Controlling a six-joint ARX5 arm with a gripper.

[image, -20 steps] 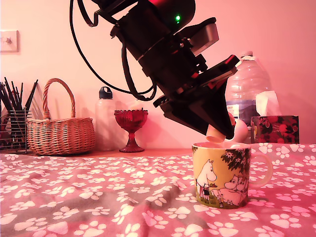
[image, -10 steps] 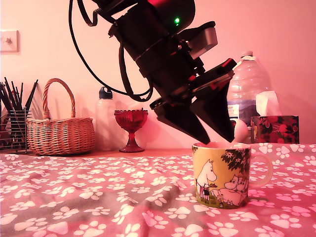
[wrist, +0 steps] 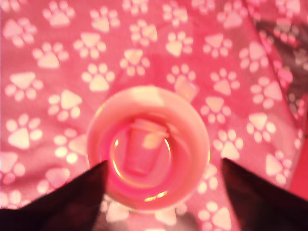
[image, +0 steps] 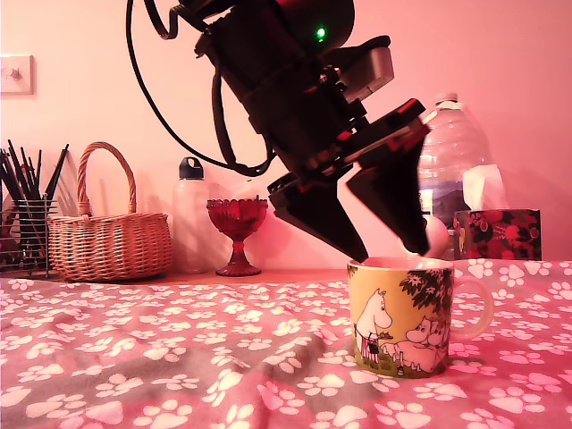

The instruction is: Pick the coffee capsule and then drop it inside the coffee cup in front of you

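The yellow coffee cup (image: 404, 318) with cartoon figures stands on the paw-print cloth at the exterior view's right. My gripper (image: 386, 252) hangs just above its rim, open, with one dark finger on each side of the cup's mouth and nothing between them. In the wrist view the cup's (wrist: 192, 120) pale inside fills the middle of the picture. The coffee capsule (wrist: 142, 147) lies on the cup's bottom, tilted on its side. The gripper (wrist: 163, 185) frames the cup with its two dark fingertips (wrist: 72, 197) wide apart. From the exterior view the capsule is hidden inside the cup.
Along the back wall stand a wicker basket (image: 107, 234), a holder of pencils (image: 22, 223), a white bottle (image: 190, 214), a red glass goblet (image: 237, 234), a large water bottle (image: 451, 165), a white ball-shaped thing (image: 436, 237) and a tissue box (image: 497, 232). Pink paw-print cloth (image: 161, 357) covers the table.
The gripper held the capsule above the cup one second ago. Its fingers have since spread apart and the capsule has dropped into the cup.
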